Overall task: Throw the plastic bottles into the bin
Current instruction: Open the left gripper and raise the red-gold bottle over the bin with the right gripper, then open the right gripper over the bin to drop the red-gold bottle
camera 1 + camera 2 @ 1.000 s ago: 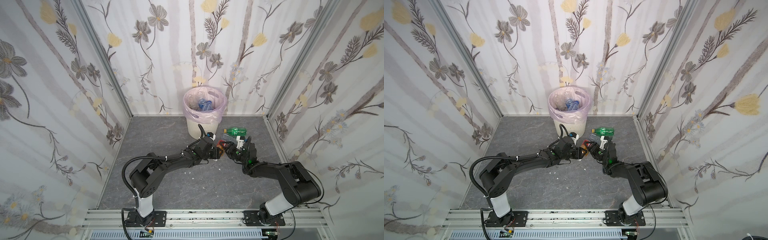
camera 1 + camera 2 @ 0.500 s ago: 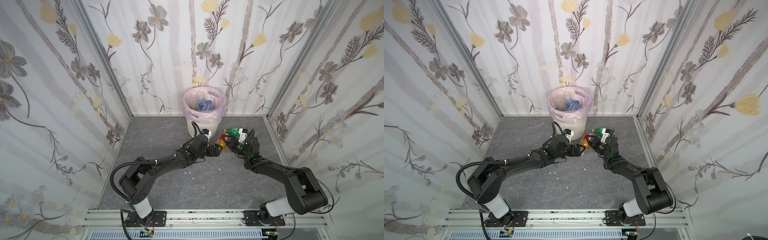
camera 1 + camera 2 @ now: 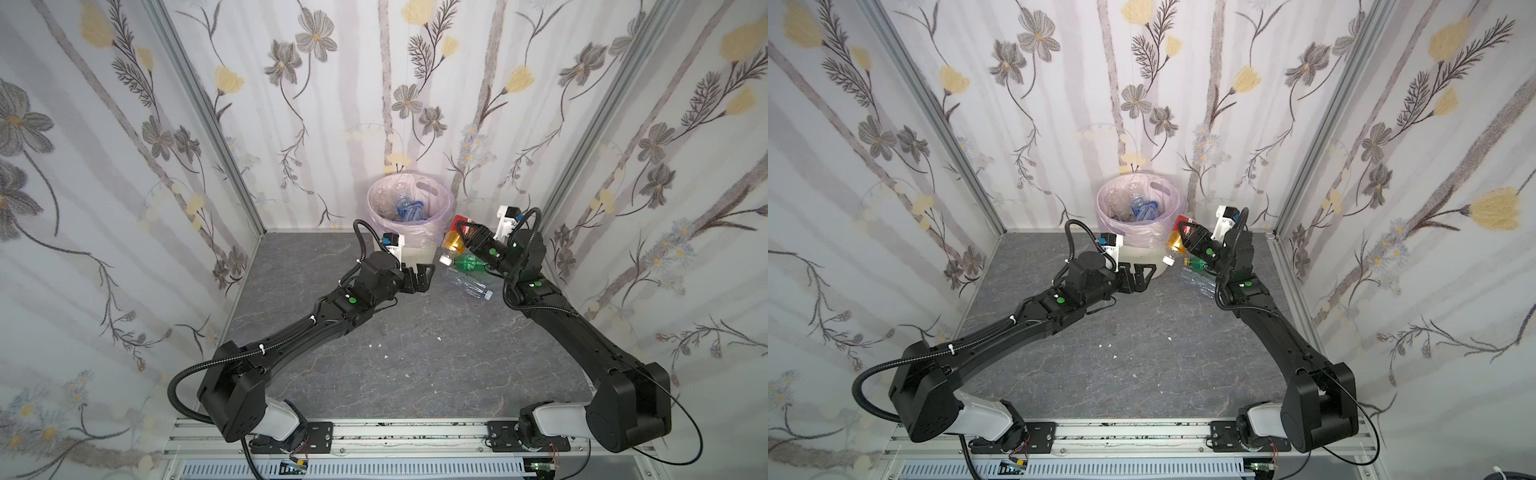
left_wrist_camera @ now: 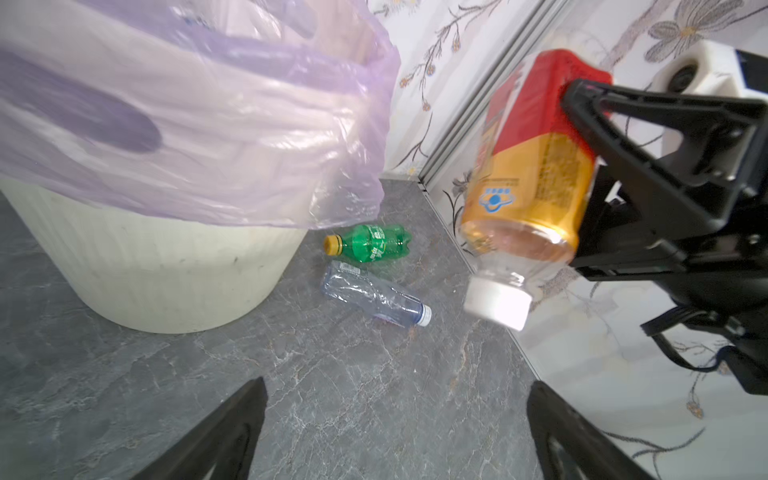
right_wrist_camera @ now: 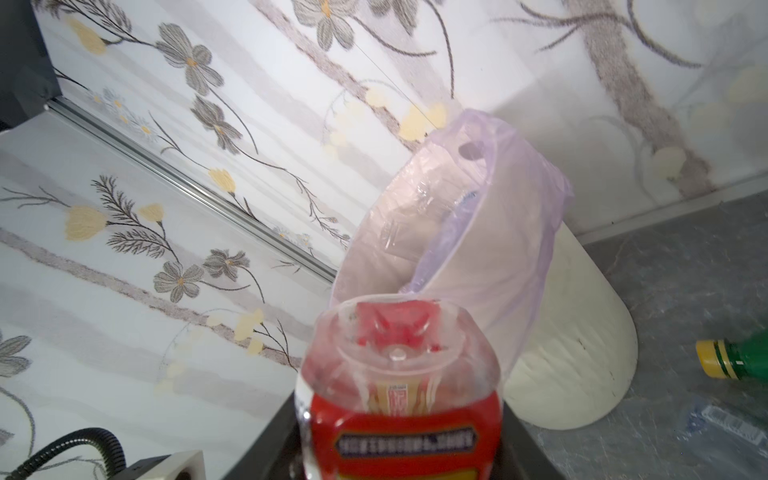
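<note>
My right gripper (image 3: 462,233) is shut on an orange plastic bottle (image 3: 454,242) with a red label, held off the floor with its white cap pointing down, just right of the bin (image 3: 419,246). The left wrist view shows this orange bottle (image 4: 528,166) pinched at its red end, and the right wrist view shows its base (image 5: 399,374). The cream bin with its pink bag holds several bottles (image 3: 409,210). A green bottle (image 3: 469,262) and a clear bottle (image 3: 466,284) lie on the floor below the right gripper. My left gripper (image 3: 419,276) is open and empty in front of the bin.
Patterned walls close in the grey floor (image 3: 415,353) on three sides, and the right wall stands close behind the right arm. Small white scraps (image 3: 378,345) lie mid-floor. The bag's loose edge (image 4: 357,124) hangs over the bin's side.
My left gripper has opened, let go of the orange bottle and drawn back. My right gripper has closed on the bottle and raised it to the height of the bin's rim.
</note>
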Controlling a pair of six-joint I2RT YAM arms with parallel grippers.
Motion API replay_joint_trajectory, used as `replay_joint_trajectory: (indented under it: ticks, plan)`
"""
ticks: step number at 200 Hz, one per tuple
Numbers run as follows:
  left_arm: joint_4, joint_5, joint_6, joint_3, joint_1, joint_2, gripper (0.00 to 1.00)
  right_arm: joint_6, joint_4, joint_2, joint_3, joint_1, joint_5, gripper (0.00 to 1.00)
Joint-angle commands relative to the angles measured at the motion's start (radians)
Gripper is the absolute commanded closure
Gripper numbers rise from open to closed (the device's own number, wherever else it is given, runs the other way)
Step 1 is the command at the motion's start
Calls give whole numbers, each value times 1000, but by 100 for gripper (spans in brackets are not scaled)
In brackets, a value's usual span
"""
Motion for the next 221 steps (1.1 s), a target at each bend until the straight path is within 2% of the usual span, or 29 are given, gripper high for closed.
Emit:
replay_joint_trajectory:
  ticks: [1, 64, 119, 177, 204, 212, 221]
  plan:
    - [-13, -63, 34, 20, 22, -31, 0, -36, -62, 33, 115, -4, 12, 48]
    - [-13, -58, 65, 64, 122, -84, 0, -68, -119, 167, 496, -17, -10, 47]
    - [-13, -38, 102, 98, 192, -100, 0, -158, -94, 219, 779, -16, 43, 46]
    - [-12, -32, 113, 105, 227, -96, 0, -150, -99, 330, 959, -14, 57, 46]
    - [-11, -28, 103, 106, 234, -79, 0, -136, -142, 460, 984, -1, 99, 46]
    - [-11, -20, 95, 105, 236, -74, 0, -130, -205, 535, 1036, -1, 102, 43]
    - [-11, -8, 88, 107, 237, -71, 0, -129, -269, 618, 1101, -3, 94, 30]
